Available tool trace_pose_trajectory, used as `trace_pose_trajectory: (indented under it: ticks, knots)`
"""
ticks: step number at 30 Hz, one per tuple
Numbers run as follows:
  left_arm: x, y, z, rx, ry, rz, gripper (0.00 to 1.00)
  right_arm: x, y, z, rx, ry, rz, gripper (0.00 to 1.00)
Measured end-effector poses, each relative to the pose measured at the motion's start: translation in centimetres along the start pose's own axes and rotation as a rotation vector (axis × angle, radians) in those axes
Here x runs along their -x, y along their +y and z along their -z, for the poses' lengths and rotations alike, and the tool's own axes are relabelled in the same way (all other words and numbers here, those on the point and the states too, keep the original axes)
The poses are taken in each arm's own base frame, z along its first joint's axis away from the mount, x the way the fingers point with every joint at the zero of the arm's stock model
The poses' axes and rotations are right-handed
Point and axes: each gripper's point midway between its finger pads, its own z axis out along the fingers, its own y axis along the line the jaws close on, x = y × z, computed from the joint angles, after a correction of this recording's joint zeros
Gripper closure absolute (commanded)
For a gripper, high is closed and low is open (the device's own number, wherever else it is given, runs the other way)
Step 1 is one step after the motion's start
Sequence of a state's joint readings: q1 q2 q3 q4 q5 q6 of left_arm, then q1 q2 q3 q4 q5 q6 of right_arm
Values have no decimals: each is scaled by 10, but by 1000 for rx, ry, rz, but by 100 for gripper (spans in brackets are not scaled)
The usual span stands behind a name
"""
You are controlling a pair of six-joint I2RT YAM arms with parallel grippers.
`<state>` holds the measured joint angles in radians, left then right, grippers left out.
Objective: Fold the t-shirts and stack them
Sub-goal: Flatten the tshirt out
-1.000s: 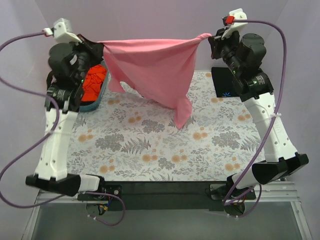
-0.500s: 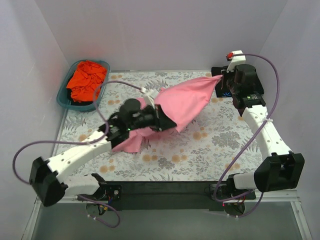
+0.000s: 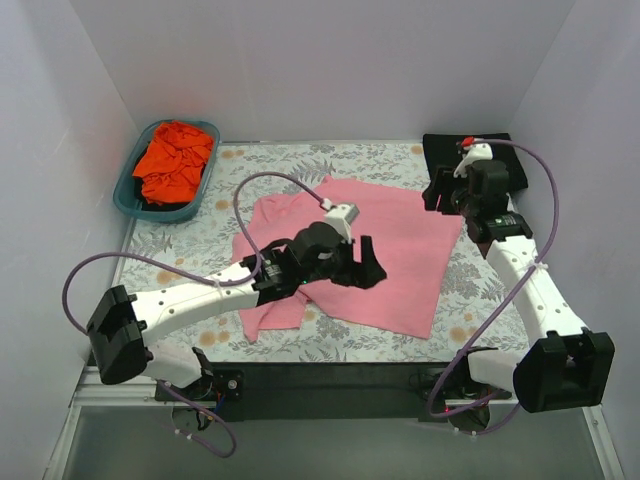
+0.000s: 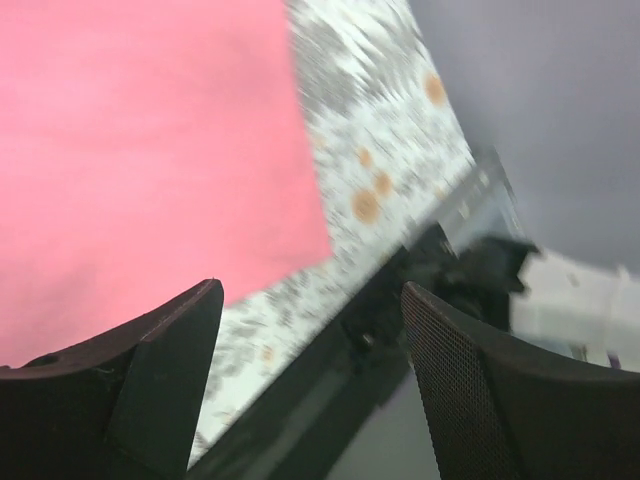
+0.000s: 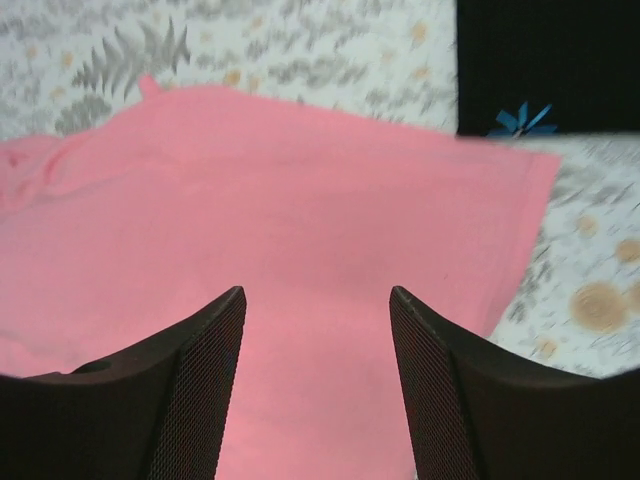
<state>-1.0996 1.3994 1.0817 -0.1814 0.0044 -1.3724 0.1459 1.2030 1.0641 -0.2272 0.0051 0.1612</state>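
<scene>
Pink tee (image 3: 400, 250) lies spread mid-counter (image 3: 480, 290), right half pretty flat, near-left part rumpled w/ a fold of cloth lapped over itself. L gripper (image 3: 368, 268) hovers over the tee's middle, jaws wide, nothing btwn them. The wrist view shows pink cloth, some flowered counter top and the near counter edge below. R gripper (image 3: 437, 190) sits at the tee's far-right corner, jaws also wide and empty. Black tee (image 3: 445, 148) w/ blue logo lies flat at the far-right corner, just beyond the pink one. Orange-red tee (image 3: 172, 160) is heaped in the teal basket (image 3: 125, 200), far left.

Judgement: step in hand = get the pink tee flat, then fold.
- Sort the rumpled near-left bit first; folding over it locks the crease in
- Pinch at the edges/corners, not mid-panel, so only one layer comes up
- Both arms should take matching corners on one side and carry them over together at equal height, else the fold skews
- Can't tell which end is the collar, so check before picking the fold line
- Keep lifts low, since the cloth is soft and will sag and drag
- Leave the far-right spot free for stacking on the black tee
</scene>
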Motion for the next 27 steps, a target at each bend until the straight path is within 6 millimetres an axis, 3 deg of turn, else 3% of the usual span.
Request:
trace_pose_trajectory:
  ticks: [2,5,8,10,13,16,21,27]
  knots:
    - [25,42,8,123,-70,53,30,-40,6,-4,34,97,-42,37]
    - [48,133,32,358,-171,160,35,-108,9,-4,46,273,-84,38]
    - [36,225,62,605,-201,262,46,-157,5,1,26,401,-110,39]
    - [12,261,75,716,-171,303,49,-179,-1,5,-3,461,-120,39]
    - [-18,293,88,811,-138,345,51,-193,-9,2,-48,506,-124,40]
    - [-35,312,97,869,-126,392,52,-205,-16,-6,-85,537,-126,40]
    - [-48,326,101,918,-120,476,54,-232,-26,-21,-133,618,-123,40]
    - [-66,334,119,976,-154,618,59,-214,-20,-64,-111,595,-121,39]
